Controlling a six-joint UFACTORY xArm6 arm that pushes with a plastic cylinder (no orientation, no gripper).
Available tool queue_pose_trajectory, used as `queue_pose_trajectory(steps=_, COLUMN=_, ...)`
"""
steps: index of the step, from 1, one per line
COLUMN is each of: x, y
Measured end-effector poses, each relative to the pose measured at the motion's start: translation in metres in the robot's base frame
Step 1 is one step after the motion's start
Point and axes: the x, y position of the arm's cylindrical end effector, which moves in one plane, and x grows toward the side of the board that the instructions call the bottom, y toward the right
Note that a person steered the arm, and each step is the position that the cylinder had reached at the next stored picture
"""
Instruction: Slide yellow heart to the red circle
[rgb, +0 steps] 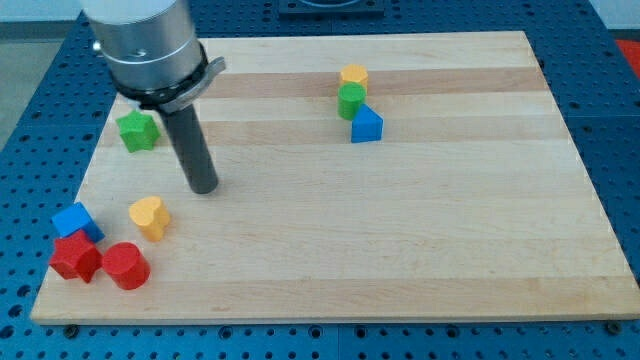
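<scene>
The yellow heart (149, 216) lies near the board's lower left. The red circle (126, 266) sits just below and left of it, a small gap between them. My tip (204, 187) stands on the board above and to the right of the yellow heart, apart from it. The rod rises from there toward the view's top left.
A red star-like block (75, 257) touches the red circle's left side, with a blue cube (77, 221) above it. A green star (138, 130) lies at the left. A yellow block (353, 76), a green circle (351, 100) and a blue block (366, 125) cluster at the top centre.
</scene>
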Motion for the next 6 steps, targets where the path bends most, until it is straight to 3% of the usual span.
queue_pose_trajectory(steps=4, x=0.026, y=-0.075)
queue_pose_trajectory(steps=6, x=-0.005, y=-0.069)
